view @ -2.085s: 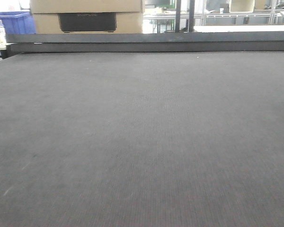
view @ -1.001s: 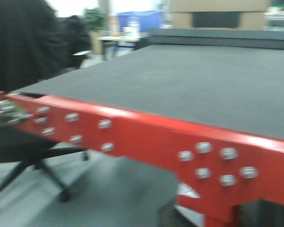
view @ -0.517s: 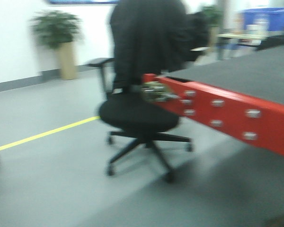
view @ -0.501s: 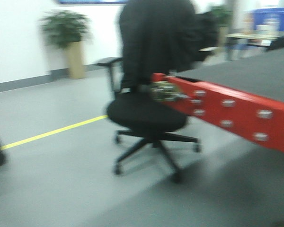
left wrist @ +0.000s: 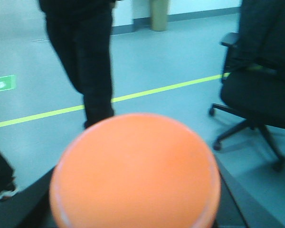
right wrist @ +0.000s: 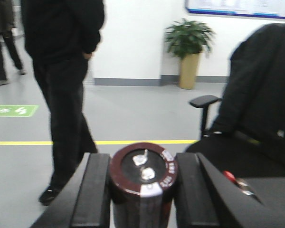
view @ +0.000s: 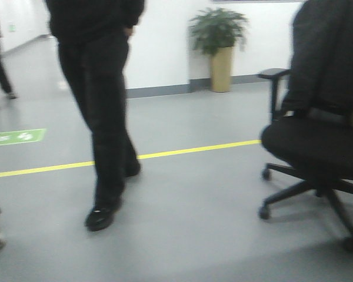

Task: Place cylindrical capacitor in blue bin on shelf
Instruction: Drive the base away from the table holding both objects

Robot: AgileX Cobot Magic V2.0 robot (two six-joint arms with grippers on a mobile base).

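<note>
Holding the capacitor (right wrist: 143, 167) clamped in its right tool (right wrist: 144, 192), the robot seems mid-transport; next it must find the shelf. The left tool (left wrist: 133, 213) seems to hold an orange dome.

Probably an office-like work hall: grey floor (view: 194, 223) with yellow line (view: 194, 150), swivel chair (view: 312, 147), potted plant (view: 219, 35).

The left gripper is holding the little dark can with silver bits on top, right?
No, the right gripper holds the cylindrical capacitor, silver terminals on top; the right wrist view shows it. The left wrist view shows an orange dome instead.
</note>
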